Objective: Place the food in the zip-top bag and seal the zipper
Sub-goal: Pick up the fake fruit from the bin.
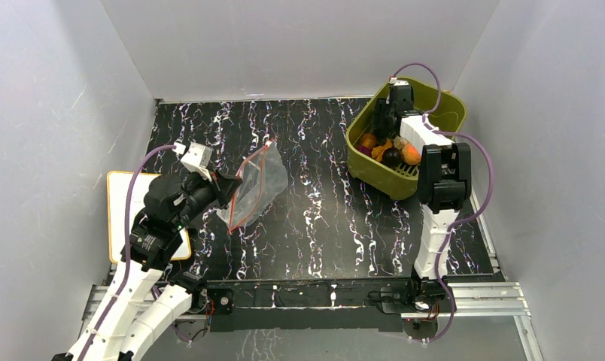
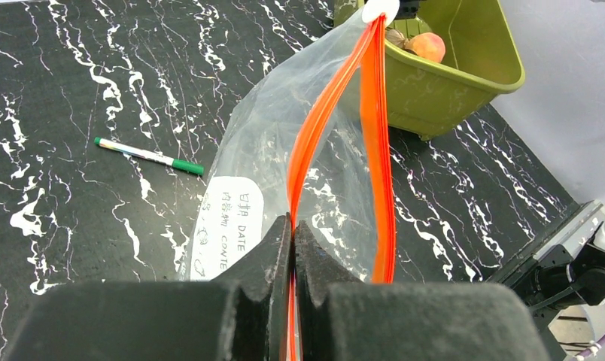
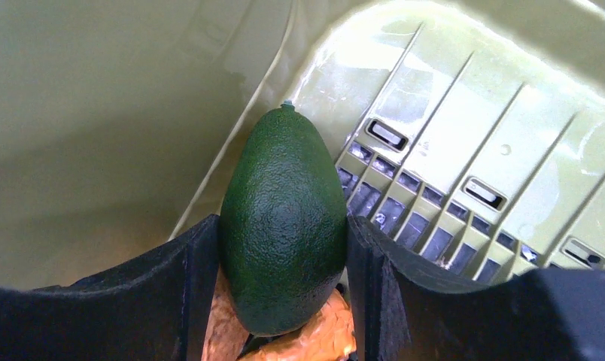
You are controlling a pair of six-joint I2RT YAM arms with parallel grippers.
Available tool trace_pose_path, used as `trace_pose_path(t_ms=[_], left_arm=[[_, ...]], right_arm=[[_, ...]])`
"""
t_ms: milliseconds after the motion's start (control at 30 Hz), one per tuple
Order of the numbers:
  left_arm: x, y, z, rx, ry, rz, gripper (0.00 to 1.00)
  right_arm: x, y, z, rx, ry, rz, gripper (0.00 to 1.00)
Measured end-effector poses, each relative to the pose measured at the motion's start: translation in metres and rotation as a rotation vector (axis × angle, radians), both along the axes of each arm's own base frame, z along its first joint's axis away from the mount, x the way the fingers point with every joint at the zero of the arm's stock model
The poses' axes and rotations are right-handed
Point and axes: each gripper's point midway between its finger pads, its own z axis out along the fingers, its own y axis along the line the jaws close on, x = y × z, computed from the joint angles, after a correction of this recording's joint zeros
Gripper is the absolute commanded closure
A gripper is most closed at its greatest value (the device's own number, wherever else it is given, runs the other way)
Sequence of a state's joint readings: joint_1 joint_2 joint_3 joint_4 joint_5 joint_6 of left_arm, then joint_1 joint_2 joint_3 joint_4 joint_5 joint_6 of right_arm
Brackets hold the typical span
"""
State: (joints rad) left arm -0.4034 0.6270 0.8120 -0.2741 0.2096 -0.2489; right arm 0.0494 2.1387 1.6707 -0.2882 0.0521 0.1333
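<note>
The clear zip-top bag (image 1: 256, 186) lies left of centre, its mouth open. My left gripper (image 1: 230, 186) is shut on one lip of its red-orange zipper (image 2: 326, 120). In the left wrist view (image 2: 293, 226) the jaws pinch the strip, and the other lip (image 2: 378, 150) bows away. My right gripper (image 1: 382, 124) is inside the olive-green basket (image 1: 442, 113), shut on a dark green avocado-shaped piece (image 3: 284, 180) held between both fingers (image 3: 202, 256). Orange pieces (image 3: 314, 338) lie just under it. More food (image 1: 393, 150), orange, purple and peach, sits in the basket's near corner.
A white pen with a green cap (image 2: 149, 156) lies on the black marbled table left of the bag in the left wrist view. A white board (image 1: 123, 203) sits at the table's left edge. White walls close in on three sides. The basket (image 2: 450, 83) stands well to the right of the bag.
</note>
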Motion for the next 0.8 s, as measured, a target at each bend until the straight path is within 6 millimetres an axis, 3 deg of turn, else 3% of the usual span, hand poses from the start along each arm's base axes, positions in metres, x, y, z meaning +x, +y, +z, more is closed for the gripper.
trace_pose_path(t_ms=[233,533,667,800], left_arm=[[0.001,0.002,0.001,-0.022,0.016,0.026,1.00],[0.010,0.005,0.013,-0.051,0.042,0.088,1.00],[0.011,0.004,0.011,-0.062,0.069,0.095,1.00],[0.010,0.003,0.008,-0.082,0.098,0.103,1.00]], right_arm=[[-0.019,-0.004,0.041,0.018,-0.031,-0.049,0.64],[-0.061,0.005,0.120,0.055,-0.103,-0.091,0.66],[-0.091,0.033,0.161,0.077,-0.160,-0.048,0.67],[-0.120,0.079,0.202,0.126,-0.239,0.051,0.67]])
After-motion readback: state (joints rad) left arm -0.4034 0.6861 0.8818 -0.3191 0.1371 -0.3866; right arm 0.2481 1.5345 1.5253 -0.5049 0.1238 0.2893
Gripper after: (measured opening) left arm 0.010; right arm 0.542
